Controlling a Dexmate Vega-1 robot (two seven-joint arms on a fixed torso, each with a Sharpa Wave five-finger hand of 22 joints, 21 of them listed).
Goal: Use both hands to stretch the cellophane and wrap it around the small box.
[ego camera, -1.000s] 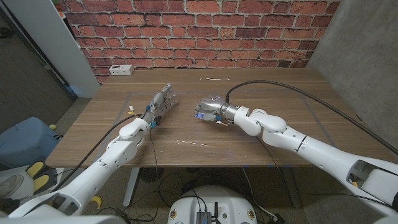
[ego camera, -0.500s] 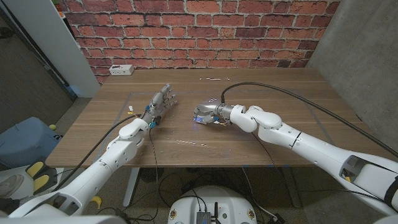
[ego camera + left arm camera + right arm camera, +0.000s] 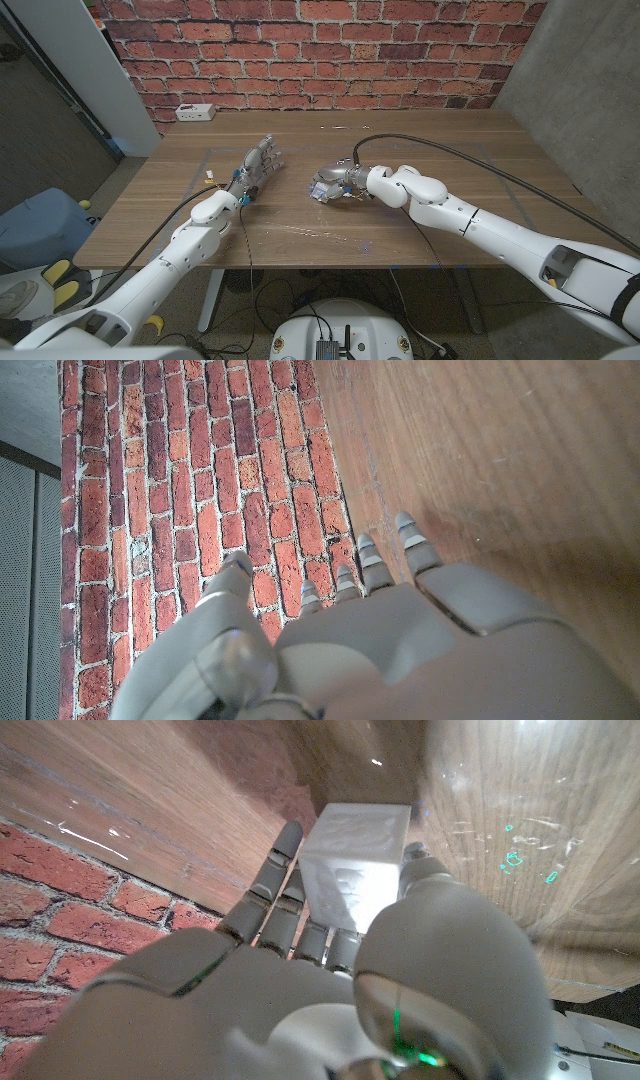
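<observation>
My right hand (image 3: 340, 182) grips a small white box (image 3: 322, 187) at the middle of the wooden table (image 3: 440, 150). The box (image 3: 356, 866) sits between the fingers (image 3: 278, 885) and the thumb of that hand (image 3: 330, 970) in the right wrist view. A clear cellophane sheet (image 3: 310, 228) lies on the table around and in front of the box, showing as faint glints and creases. My left hand (image 3: 258, 163) stands to the left of the box, fingers straight and apart, holding nothing. The left hand (image 3: 390, 630) has bare wood beyond its fingertips in the left wrist view.
A white power strip (image 3: 195, 112) lies at the table's far left corner, by the brick wall (image 3: 330, 50). A small yellow and white bit (image 3: 210, 179) lies just left of my left wrist. A blue bin (image 3: 40, 225) stands on the floor at the left.
My right hand has drawn the box a little nearer and lower on the table and turned it. The left hand has stayed where it was.
</observation>
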